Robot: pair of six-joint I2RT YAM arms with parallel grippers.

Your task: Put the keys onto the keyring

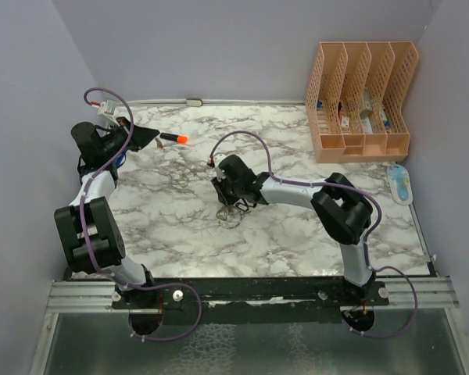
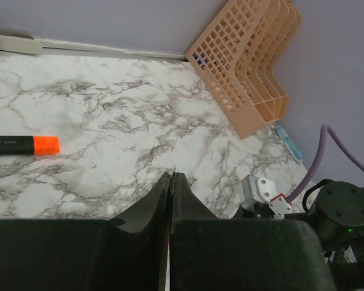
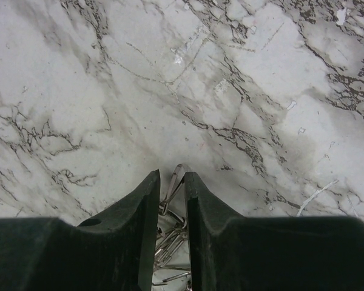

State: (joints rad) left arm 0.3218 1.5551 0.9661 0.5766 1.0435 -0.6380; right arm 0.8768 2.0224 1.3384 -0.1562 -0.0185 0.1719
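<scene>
The keyring (image 3: 175,182), a thin silver wire loop, stands on edge between the fingers of my right gripper (image 3: 171,174), which is not yet closed on it. Several small silver keys (image 3: 170,246) lie in a bunch below the jaws. In the top view the ring and keys (image 1: 231,218) rest on the marble table just in front of my right gripper (image 1: 233,205). My left gripper (image 2: 171,174) is shut, tips together, at the far left (image 1: 150,135). A thin red sliver shows deep between its fingers; I cannot tell what it is. No red-tagged key shows clearly.
A black marker with an orange cap (image 1: 173,138) lies just beyond my left gripper's tips, also in the left wrist view (image 2: 24,145). A peach file organizer (image 1: 359,101) stands at the back right. A small blue and white object (image 1: 399,183) lies near the right wall.
</scene>
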